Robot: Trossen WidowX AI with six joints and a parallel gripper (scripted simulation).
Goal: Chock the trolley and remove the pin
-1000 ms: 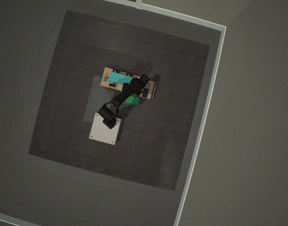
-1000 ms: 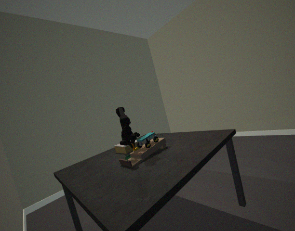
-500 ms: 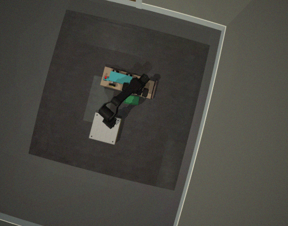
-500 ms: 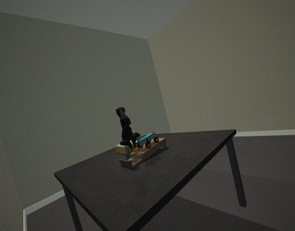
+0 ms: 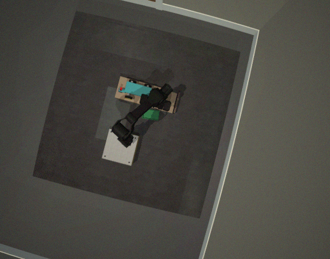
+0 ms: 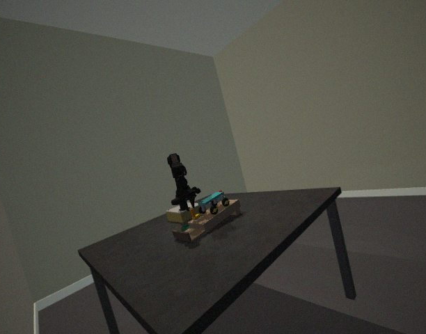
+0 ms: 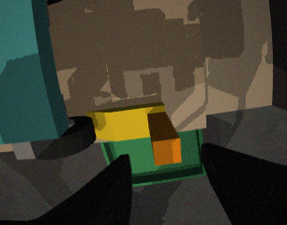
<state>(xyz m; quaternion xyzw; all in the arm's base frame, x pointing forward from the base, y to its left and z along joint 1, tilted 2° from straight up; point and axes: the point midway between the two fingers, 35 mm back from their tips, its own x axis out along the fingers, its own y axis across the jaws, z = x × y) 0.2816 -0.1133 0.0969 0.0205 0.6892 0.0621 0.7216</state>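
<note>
The teal trolley (image 5: pixel 136 88) (image 6: pixel 210 199) (image 7: pixel 22 69) stands on the tan wooden ramp (image 5: pixel 121 96) (image 6: pixel 206 223) (image 7: pixel 181 37). The red-headed stop pin (image 5: pixel 121 88) (image 6: pixel 220 190) sits at its uphill end. In the wrist view the yellow chock (image 7: pixel 121 124) (image 6: pixel 195 216) lies against a black trolley wheel (image 7: pixel 75 138), and its orange handle (image 7: pixel 166 150) points toward the camera. My gripper (image 7: pixel 166 157) (image 5: pixel 165 97) (image 6: pixel 193 207) is open; its dark fingers stand apart on either side of the handle without touching it. The arm hides the chock in the overhead view.
The green tray (image 5: pixel 150 114) (image 6: pixel 184 227) lies beside the ramp's lower end, just under the chock handle in the wrist view. The arm's pale base block (image 5: pixel 117 151) (image 6: pixel 177 214) stands near the ramp on the dark table (image 6: pixel 241 259).
</note>
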